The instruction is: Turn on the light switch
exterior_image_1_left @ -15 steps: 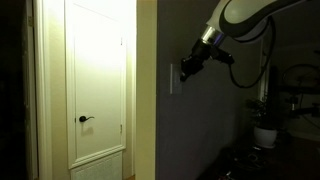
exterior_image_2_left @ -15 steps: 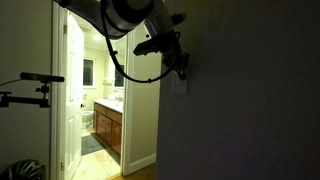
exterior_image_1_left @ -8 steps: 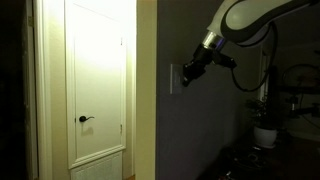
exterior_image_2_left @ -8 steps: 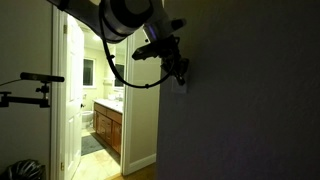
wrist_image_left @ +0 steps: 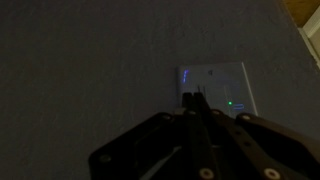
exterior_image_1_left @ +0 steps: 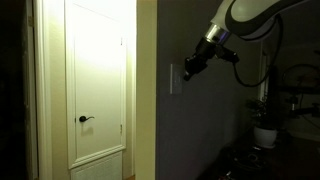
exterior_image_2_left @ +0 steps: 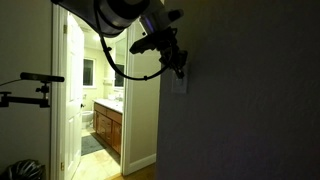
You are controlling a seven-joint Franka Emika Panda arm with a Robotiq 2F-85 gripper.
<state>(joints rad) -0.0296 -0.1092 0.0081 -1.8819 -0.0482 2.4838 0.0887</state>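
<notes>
The light switch [exterior_image_1_left: 172,78] is a small white upright plate on the dark wall. It also shows in an exterior view [exterior_image_2_left: 179,83] and in the wrist view [wrist_image_left: 222,85], where a small green dot glows on it. My gripper [exterior_image_1_left: 188,70] is shut, fingers pressed together, with its tips right at the plate. In an exterior view my gripper [exterior_image_2_left: 181,68] sits at the plate's upper part. In the wrist view the closed fingertips [wrist_image_left: 195,97] reach the plate's lower left part. Whether they touch it I cannot tell.
A white door [exterior_image_1_left: 97,85] with a black lever handle [exterior_image_1_left: 85,119] stands beside the wall corner. A lit bathroom with a vanity [exterior_image_2_left: 108,128] lies past the doorway. A potted plant [exterior_image_1_left: 265,128] and a camera arm [exterior_image_2_left: 30,86] stand nearby. The room is dark.
My gripper has moved slightly back from the switch plate over the last second. The room lighting has not changed.
</notes>
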